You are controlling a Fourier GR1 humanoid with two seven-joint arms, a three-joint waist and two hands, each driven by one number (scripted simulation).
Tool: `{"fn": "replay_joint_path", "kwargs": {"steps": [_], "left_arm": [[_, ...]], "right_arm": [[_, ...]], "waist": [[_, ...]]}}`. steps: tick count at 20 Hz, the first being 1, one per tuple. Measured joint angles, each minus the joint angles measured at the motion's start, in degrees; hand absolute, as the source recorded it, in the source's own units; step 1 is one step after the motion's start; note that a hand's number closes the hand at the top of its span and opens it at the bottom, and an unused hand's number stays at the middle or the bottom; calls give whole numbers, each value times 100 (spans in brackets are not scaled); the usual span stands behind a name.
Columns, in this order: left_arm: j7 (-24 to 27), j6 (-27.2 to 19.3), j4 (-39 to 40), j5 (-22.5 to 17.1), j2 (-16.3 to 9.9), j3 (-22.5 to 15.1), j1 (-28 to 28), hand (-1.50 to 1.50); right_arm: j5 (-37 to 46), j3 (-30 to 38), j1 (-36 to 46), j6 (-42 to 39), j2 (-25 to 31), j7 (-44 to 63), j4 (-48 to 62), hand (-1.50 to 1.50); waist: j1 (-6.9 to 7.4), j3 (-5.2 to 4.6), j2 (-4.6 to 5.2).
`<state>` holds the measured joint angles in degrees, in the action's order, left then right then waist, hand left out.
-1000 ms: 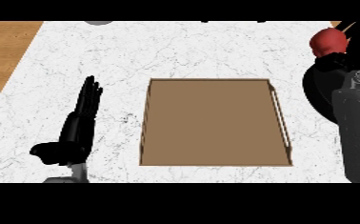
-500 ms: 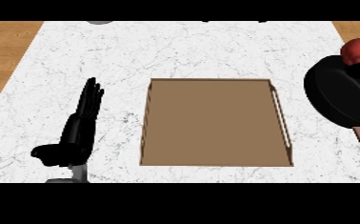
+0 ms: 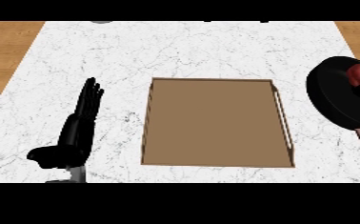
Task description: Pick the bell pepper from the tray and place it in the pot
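Note:
The brown tray (image 3: 149,123) lies in the middle of the counter with nothing on it. A black round pot (image 3: 330,94) is cut off by the right edge. The red bell pepper (image 3: 354,75) shows as a small patch against the pot's upper part, at the very edge of the view. My right hand is somewhere at that edge, but its black shape merges with the pot and I cannot pick it out. My left hand (image 3: 77,132) rests open at the left of the tray, fingers pointing away from me.
The white marble counter (image 3: 211,51) stretches behind and to the left of the tray. Wooden floor (image 3: 17,42) shows past the counter's left and right far corners. A small grey object (image 3: 103,22) peeks in at the far edge.
The bell pepper has moved right and toward me, from above the pot's far side to over the pot. The left hand and the tray have stayed put.

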<state>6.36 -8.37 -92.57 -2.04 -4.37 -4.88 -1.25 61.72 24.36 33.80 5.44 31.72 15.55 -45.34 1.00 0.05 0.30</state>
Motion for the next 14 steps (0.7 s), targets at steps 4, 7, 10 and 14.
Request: {"fn": "replay_joint_path", "kwargs": {"steps": [4, 7, 10, 14], "left_arm": [[-30, -49, 90, 42, 33, 28, 121, 0], [-15, -77, 92, 91, 84, -23, 104, 0], [-50, -100, 61, 103, 71, 5, 109, 0], [-39, -139, 45, 128, 80, 18, 78, 0]], "right_arm": [[-130, 196, 154, -93, 153, -20, 807, -150], [-493, 445, 197, 53, 153, -600, 1154, -150], [-1017, 843, 195, 338, 63, -1178, 1121, -150], [-1884, 1527, 407, 658, -47, -1849, 930, -150]], "waist": [[6, 2, 9], [2, 8, 10], [-32, 11, -1], [-59, 16, -16]]}}
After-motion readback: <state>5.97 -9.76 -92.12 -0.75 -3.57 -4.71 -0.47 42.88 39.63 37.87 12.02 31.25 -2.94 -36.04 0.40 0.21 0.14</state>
